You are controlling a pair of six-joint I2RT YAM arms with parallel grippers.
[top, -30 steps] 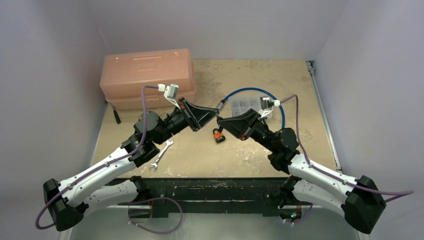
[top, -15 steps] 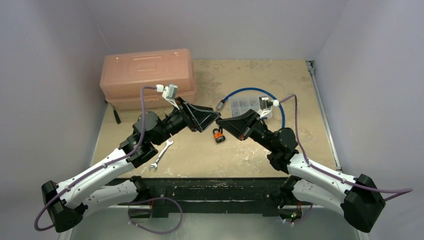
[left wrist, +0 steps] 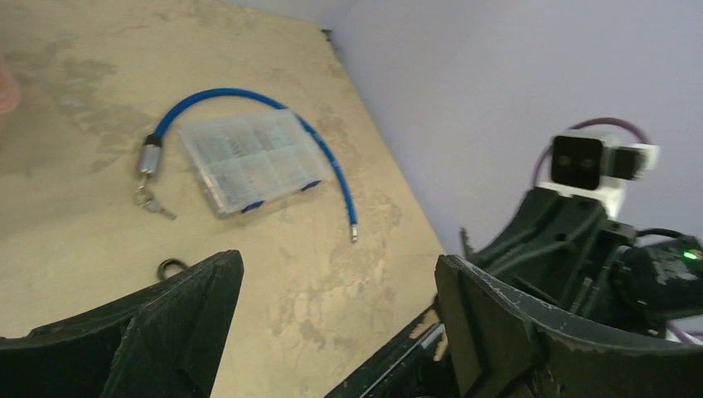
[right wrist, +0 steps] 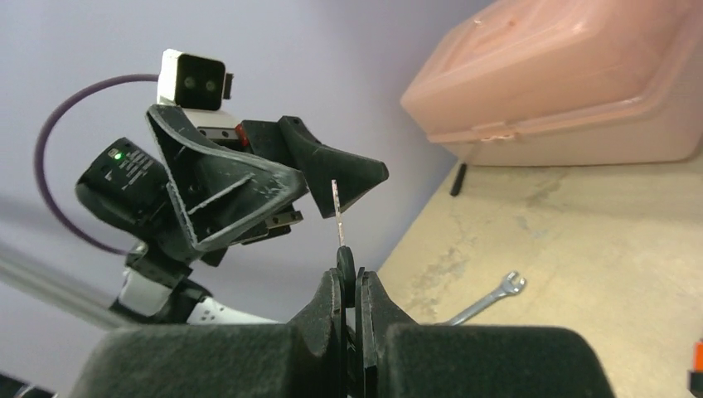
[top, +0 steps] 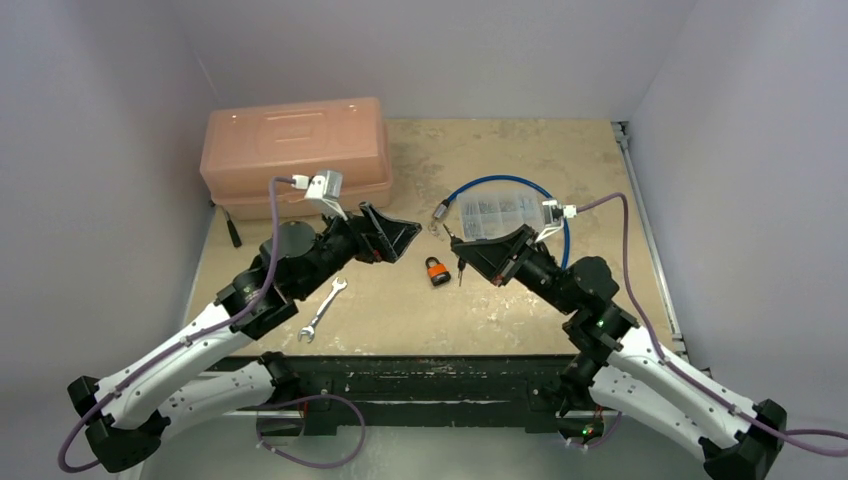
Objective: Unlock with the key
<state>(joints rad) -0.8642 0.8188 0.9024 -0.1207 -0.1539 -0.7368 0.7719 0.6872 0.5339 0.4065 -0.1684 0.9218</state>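
Arms have drawn apart from their meeting point: right gripper [right wrist: 348,278] pinches key [right wrist: 338,217] blade-out, left gripper [left wrist: 337,265] spread wide, empty. Padlock [top: 436,270] lies unheld on table [top: 400,305] between them. Insertion probably comes next.

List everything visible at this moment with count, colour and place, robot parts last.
toolbox: one, pink, far left of the table
organiser box: one, clear, far right of centre
cable lock: one, blue, curving around the organiser box
small keys: silver, at the cable's metal end; count unclear
padlock: one, orange and black, table centre
wrench: one, silver, near left
black-handled tool: one, left table edge; kind unclear
keys: two, dark heads, silver blades, one pinched in the right gripper, one hanging below it
left gripper: black, open, empty
right gripper: black, shut on one key
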